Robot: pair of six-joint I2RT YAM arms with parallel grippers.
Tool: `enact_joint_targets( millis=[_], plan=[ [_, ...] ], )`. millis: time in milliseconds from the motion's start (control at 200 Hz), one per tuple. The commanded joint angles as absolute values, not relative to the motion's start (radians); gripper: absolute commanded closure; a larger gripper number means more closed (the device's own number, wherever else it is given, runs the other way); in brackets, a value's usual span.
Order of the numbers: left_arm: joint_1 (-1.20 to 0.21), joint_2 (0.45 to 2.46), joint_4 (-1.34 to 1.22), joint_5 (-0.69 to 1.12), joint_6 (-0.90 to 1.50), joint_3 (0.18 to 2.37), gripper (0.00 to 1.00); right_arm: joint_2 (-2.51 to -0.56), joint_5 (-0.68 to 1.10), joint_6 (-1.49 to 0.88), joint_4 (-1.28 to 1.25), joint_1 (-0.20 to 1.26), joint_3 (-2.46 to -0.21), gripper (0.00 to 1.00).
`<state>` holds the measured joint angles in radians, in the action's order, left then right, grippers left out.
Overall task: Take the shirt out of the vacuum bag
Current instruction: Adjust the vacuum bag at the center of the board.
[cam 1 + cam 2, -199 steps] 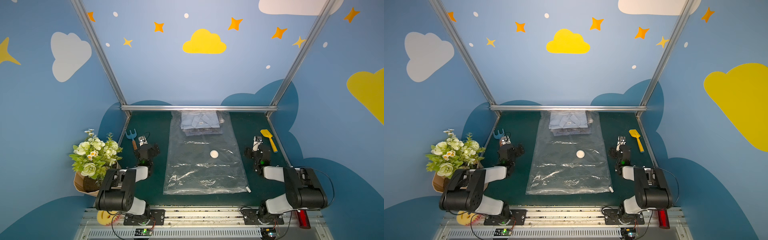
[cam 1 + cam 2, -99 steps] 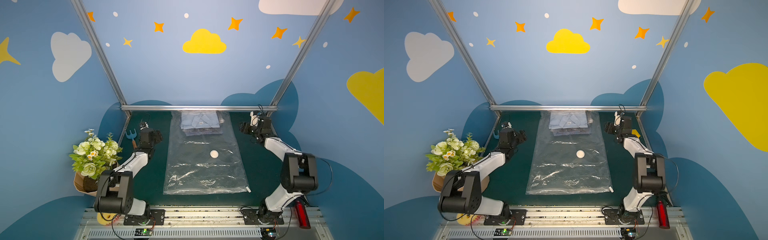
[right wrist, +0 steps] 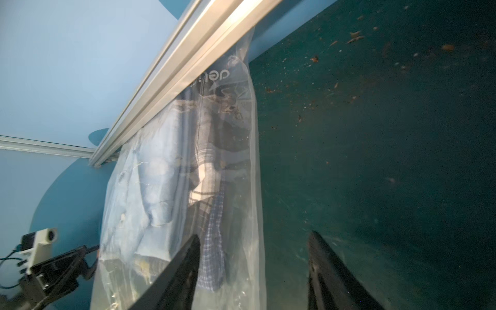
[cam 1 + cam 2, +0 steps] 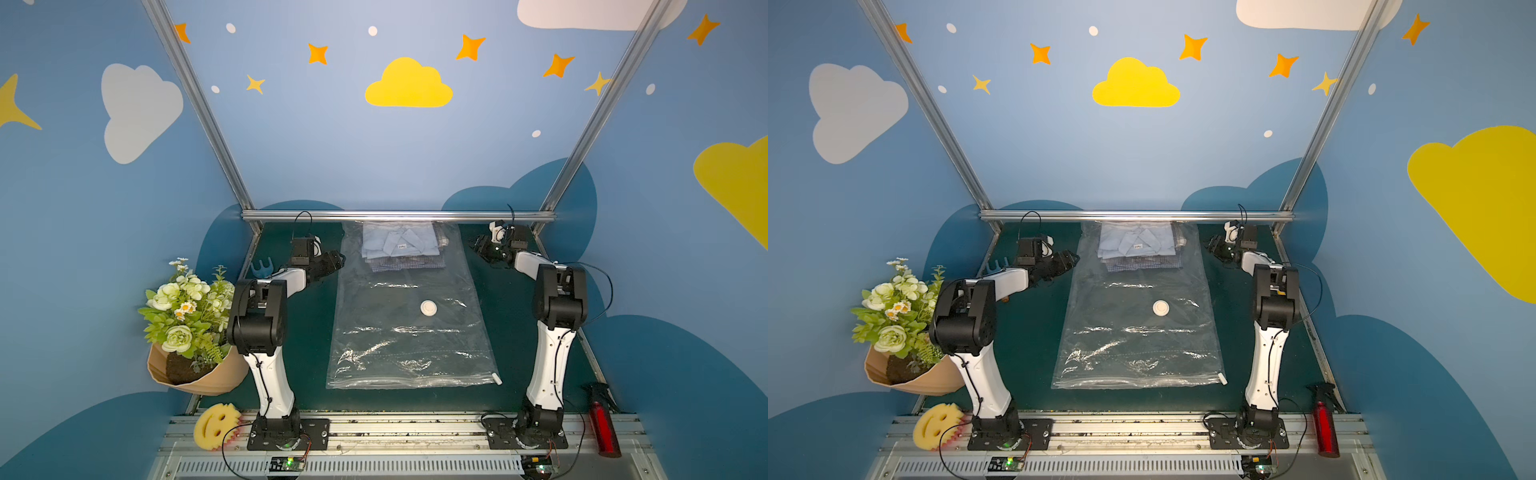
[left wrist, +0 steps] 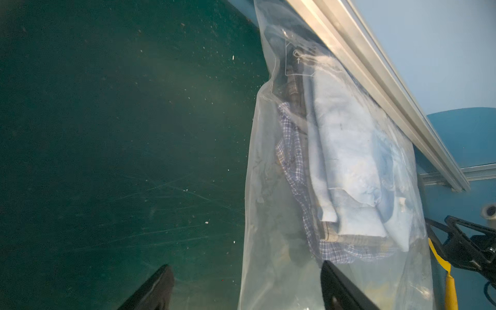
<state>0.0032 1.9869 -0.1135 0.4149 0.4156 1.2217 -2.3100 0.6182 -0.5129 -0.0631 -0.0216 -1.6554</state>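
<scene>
- Shirt [image 4: 399,244] lies folded at far end inside vacuum bag [image 4: 407,340], on top of checked garments [image 4: 409,266]. Bag is flat mid-table, far end against rail [image 4: 399,215].
- Zip-seal edge [image 4: 411,380] is at near end, slider clip [image 4: 496,378] at its right corner. Can't tell if sealed; if so, shirt has no exit.
- Flanking far end: left gripper [image 4: 338,262] & right gripper [image 4: 478,247]. Jaws of both apart, each straddling a bag side edge, nothing clamped.
- Pinching there prob. catches slick film only, so grip slips or whole bag drags w/ stack.
- Tipping far end may dump all garments, not one.
- Rail is close, so a wrist could knock it.
</scene>
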Motion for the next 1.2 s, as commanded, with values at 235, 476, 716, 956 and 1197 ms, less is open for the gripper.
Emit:
enact_joint_targets(
  millis=[235,476,716,956,1197],
  plan=[
    [0.018,2.13,-0.013,0.533,0.448,1.397,0.24,-2.443,0.642,-0.595,-0.035,0.021,-1.819,0.51],
    [0.012,2.16,-0.031,0.584,0.463,1.425,0.47,-2.514,0.668,-0.609,-0.004,0.046,-1.908,0.69],
    [0.011,2.136,-0.042,0.602,0.476,1.374,0.77,-2.536,0.671,-0.571,0.069,0.08,-1.965,0.86],
    [0.022,1.975,-0.115,0.528,0.488,1.18,0.97,-2.578,0.685,-0.517,0.169,0.137,-2.07,0.92],
    [0.022,1.809,-0.22,0.4,0.596,0.935,0.97,-2.649,0.68,-0.51,0.247,0.202,-2.216,0.92]
  ],
)
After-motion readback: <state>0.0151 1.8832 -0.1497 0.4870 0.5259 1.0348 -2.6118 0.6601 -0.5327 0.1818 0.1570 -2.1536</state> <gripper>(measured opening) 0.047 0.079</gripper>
